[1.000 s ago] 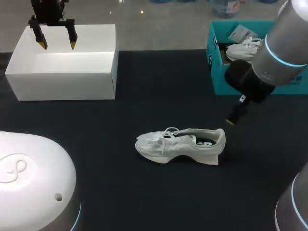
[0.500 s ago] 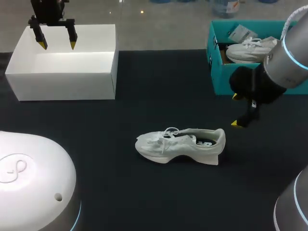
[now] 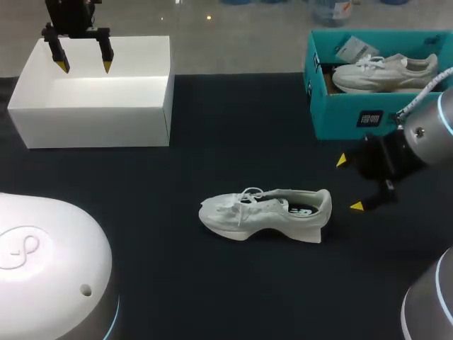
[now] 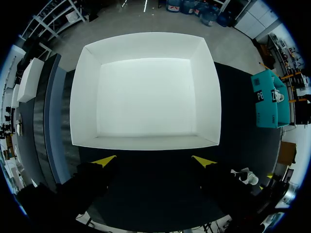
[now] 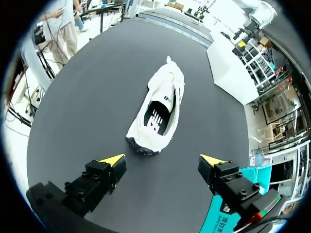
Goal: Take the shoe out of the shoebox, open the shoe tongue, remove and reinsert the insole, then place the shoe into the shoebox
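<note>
A white shoe (image 3: 265, 212) stands on its sole on the dark table, toe to the left, its black insole showing. My right gripper (image 3: 350, 183) stands open a little to the right of the heel, touching nothing. In the right wrist view the shoe (image 5: 158, 111) lies ahead of the open gripper (image 5: 163, 158), heel nearest. A teal shoebox (image 3: 354, 117) at the back right holds a second white shoe (image 3: 382, 73). My left gripper (image 3: 84, 66) hangs open over an empty white box (image 3: 92, 106); in the left wrist view the white box (image 4: 146, 94) lies ahead of the gripper (image 4: 154, 160).
Bare dark table surrounds the shoe on all sides. The white box stands at the back left and the teal shoebox (image 4: 268, 104) at the back right. My own arm housings fill the near left and near right corners.
My right arm has drawn back to the right and turned, uncovering the teal shoebox; its yellow tips now stand apart beside the shoe's heel. The left arm and the shoe have not moved.
</note>
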{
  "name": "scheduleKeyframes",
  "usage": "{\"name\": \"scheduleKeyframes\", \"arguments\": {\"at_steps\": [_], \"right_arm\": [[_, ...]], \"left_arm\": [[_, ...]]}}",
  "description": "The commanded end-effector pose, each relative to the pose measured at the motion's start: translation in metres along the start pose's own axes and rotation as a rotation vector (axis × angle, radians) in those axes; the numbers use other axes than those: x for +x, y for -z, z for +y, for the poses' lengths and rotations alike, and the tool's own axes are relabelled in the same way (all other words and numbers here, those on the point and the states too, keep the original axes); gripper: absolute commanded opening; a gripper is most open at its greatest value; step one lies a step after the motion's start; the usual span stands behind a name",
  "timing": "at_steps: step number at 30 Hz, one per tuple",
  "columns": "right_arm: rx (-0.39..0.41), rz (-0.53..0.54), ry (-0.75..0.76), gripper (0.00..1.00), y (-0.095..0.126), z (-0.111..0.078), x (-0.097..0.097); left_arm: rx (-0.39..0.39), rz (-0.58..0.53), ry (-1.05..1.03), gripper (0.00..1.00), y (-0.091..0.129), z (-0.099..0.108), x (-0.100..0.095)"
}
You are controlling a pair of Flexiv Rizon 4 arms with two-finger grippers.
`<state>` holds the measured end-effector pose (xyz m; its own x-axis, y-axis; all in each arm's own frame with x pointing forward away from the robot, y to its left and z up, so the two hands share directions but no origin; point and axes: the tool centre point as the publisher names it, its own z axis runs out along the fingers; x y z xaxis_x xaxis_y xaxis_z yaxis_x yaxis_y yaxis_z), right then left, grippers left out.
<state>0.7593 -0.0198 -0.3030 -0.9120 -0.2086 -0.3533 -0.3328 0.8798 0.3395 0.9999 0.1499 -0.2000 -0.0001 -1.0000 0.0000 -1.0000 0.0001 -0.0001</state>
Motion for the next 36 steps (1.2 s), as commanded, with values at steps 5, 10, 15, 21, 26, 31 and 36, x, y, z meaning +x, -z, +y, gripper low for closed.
{"name": "scheduleKeyframes", "arguments": {"at_steps": [5, 10, 15, 21, 26, 31, 36], "right_arm": [[-0.29, 0.023, -0.045, 1.0, -0.002, -0.009, 0.01], [-0.231, 0.067, -0.077, 1.0, -0.004, -0.007, 0.012], [-0.231, 0.067, -0.077, 1.0, -0.004, -0.007, 0.012], [-0.231, 0.067, -0.077, 1.0, -0.004, -0.007, 0.012], [-0.337, -0.001, -0.163, 1.0, -0.008, -0.013, 0.009], [-0.404, -0.046, -0.266, 1.0, -0.022, -0.023, 0.003], [-0.471, -0.033, -0.331, 1.0, -0.033, -0.028, 0.008]], "left_arm": [[0.0, 0.0, 0.0, 1.0, 0.0, 0.0, 0.0], [0.0, 0.0, 0.0, 1.0, 0.0, 0.0, 0.0], [0.0, 0.0, 0.0, 1.0, 0.0, 0.0, 0.0], [0.0, 0.0, 0.0, 1.0, 0.0, 0.0, 0.0], [0.0, 0.0, 0.0, 1.0, 0.0, 0.0, 0.0], [0.0, 0.0, 0.0, 1.0, 0.0, 0.0, 0.0], [0.0, 0.0, 0.0, 1.0, 0.0, 0.0, 0.0]]}}
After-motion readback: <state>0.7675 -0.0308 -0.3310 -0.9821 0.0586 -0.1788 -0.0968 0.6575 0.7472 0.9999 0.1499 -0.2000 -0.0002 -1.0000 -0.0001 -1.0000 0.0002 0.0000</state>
